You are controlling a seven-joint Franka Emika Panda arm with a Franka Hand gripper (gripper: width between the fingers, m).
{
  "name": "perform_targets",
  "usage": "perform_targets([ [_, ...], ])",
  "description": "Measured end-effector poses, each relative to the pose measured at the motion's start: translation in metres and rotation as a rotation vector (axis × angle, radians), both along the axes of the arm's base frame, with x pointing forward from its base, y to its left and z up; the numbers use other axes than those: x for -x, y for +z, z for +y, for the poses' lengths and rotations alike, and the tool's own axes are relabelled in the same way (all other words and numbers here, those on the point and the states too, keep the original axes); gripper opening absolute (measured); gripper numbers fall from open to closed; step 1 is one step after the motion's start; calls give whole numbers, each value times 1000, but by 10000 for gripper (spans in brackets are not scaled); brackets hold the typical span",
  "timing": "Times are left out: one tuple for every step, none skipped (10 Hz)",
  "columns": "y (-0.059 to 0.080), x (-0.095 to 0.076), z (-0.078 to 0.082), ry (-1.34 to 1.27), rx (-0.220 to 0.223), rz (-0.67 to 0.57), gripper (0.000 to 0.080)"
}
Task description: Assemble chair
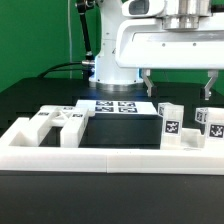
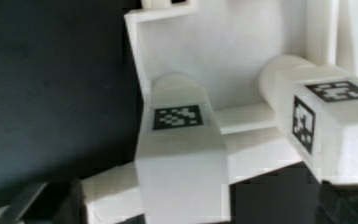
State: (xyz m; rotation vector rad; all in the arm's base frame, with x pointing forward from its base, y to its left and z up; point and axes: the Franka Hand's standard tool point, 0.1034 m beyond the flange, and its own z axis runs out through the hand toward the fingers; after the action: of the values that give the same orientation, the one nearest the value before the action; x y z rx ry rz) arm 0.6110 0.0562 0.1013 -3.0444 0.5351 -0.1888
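Gripper (image 1: 178,84) upper right of frame, jaws wide apart, gripping nothing. Below it, tagged white parts (image 1: 168,122); further parts (image 1: 58,120) left; marker board (image 1: 115,107) centre.

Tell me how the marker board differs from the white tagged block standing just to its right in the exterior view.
The marker board lies flat; the block stands upright. The marker board shows several tags facing up; the block shows one tag facing the camera. The marker board is wide and thin; the block is narrow and chunky. Both are white with black tags.
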Motion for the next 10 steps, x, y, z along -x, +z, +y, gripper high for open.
perform_targets([
  [0, 0, 0, 0, 0, 0, 649],
  [0, 0, 0, 0, 0, 0, 649],
  [0, 0, 0, 12, 2, 0, 649],
  [-1, 1, 2, 65, 9, 0, 649],
  [-1, 2, 4, 127, 15, 1, 649],
  [-1, 2, 2, 182, 21, 2, 649],
  [-1, 3, 2, 208, 25, 1, 649],
  [-4, 6, 4, 188, 25, -5, 649],
  [-4, 6, 4, 189, 25, -4, 649],
  [-4, 6, 4, 188, 25, -3, 649],
])
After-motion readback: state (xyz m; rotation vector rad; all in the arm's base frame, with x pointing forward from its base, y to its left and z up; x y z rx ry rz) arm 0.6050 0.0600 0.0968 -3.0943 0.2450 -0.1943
